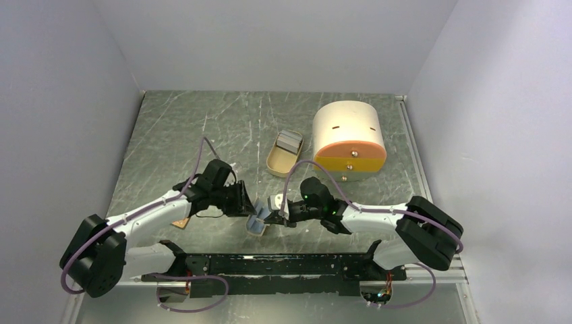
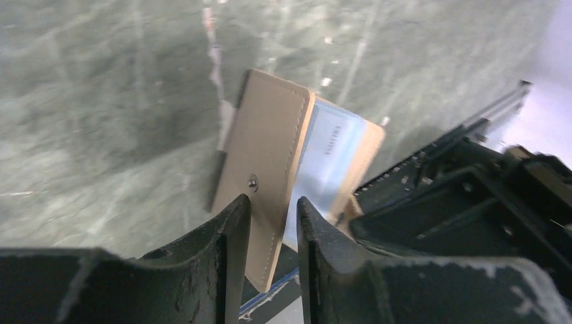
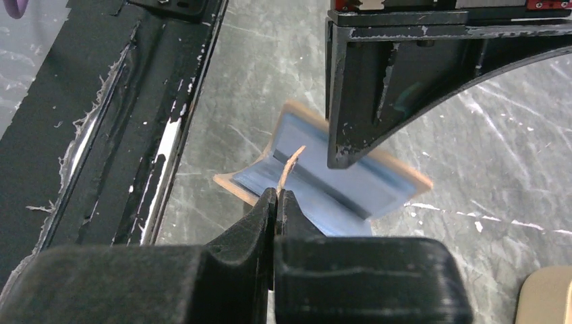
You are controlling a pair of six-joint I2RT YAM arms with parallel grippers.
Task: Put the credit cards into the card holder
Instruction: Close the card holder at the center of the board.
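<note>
Left pincer (image 2: 272,210): narrow, clamped card holder (image 2: 270,135).
Right pincer (image 3: 276,197): pinched its inner lip (image 3: 292,162).
Risk: we judged opposing pull could slip lip.

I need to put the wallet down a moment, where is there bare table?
Bare table lies far left, between the left wall and the tin tray. A smaller patch sits between the cream box and the right arm. Crowded near centre, where the left gripper and right gripper grip the card holder.

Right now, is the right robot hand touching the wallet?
Touching. The right wrist view shows the right gripper closed on a thin tan flap of the card holder, with no gap.
</note>
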